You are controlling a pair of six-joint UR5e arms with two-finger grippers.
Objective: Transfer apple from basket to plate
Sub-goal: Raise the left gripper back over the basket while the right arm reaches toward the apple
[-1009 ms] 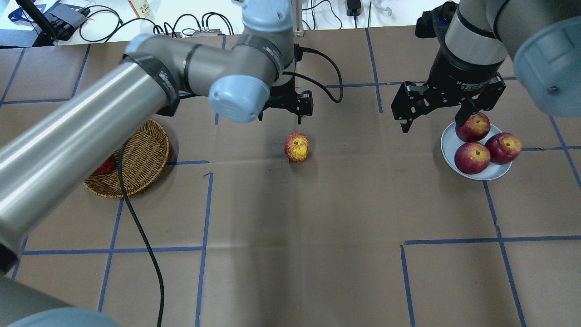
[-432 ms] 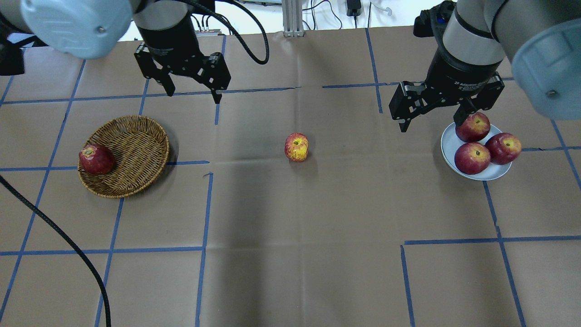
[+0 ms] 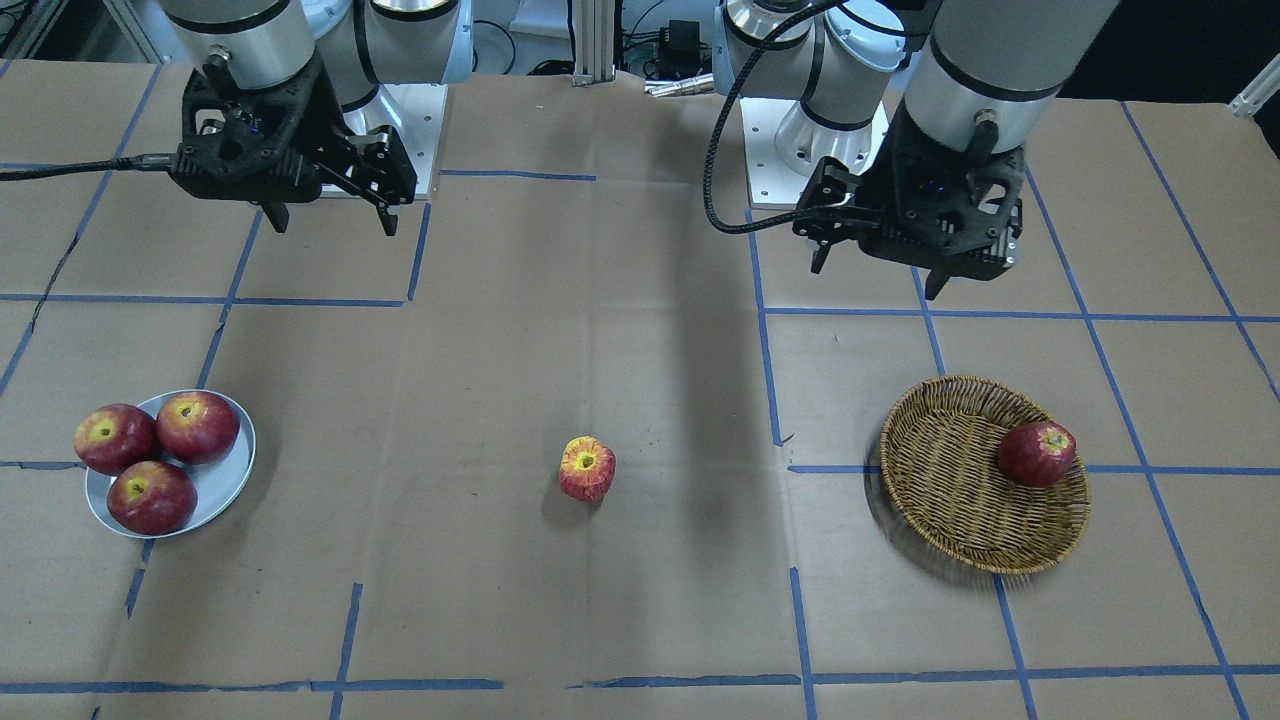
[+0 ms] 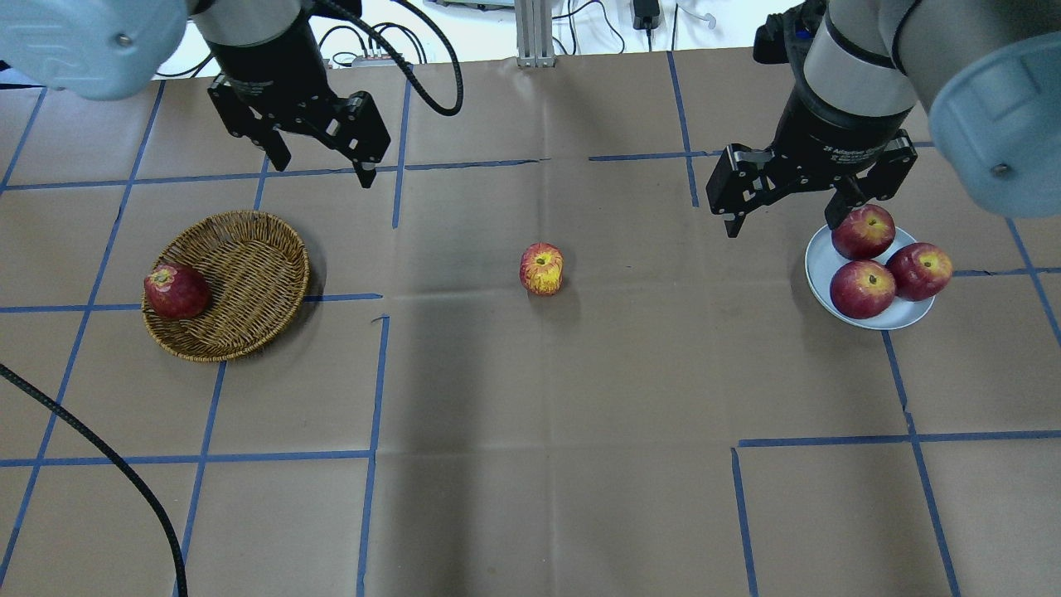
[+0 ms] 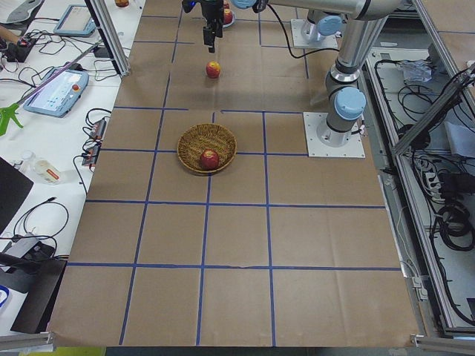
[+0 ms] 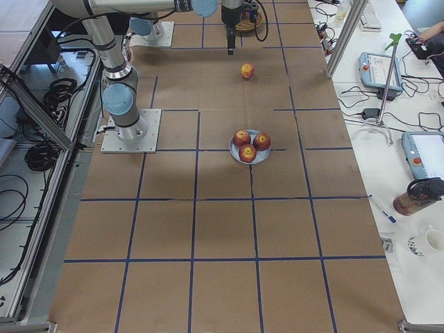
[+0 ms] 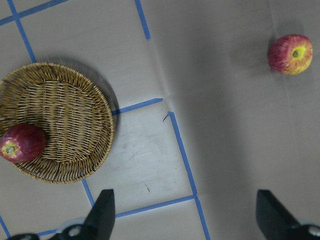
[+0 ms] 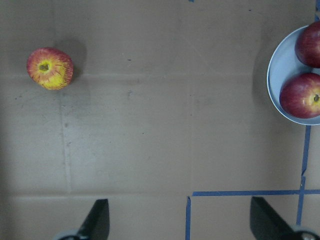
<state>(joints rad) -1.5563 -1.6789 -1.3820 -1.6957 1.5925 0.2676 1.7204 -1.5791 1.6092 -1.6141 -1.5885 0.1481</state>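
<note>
Brown-papered table (image 4: 530,414) — apple (image 4: 541,268) sits mid-surface, left pincer (image 4: 323,171) and right pincer (image 4: 783,227) — marked "2F Adaptive" — both spread wide.

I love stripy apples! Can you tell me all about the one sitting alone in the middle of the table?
The apple is streaky red and yellow, with a big yellow patch around its stem hollow, which faces up. It sits upright on the brown paper table, roughly midway between the basket and the plate. Only the table touches it.
</note>
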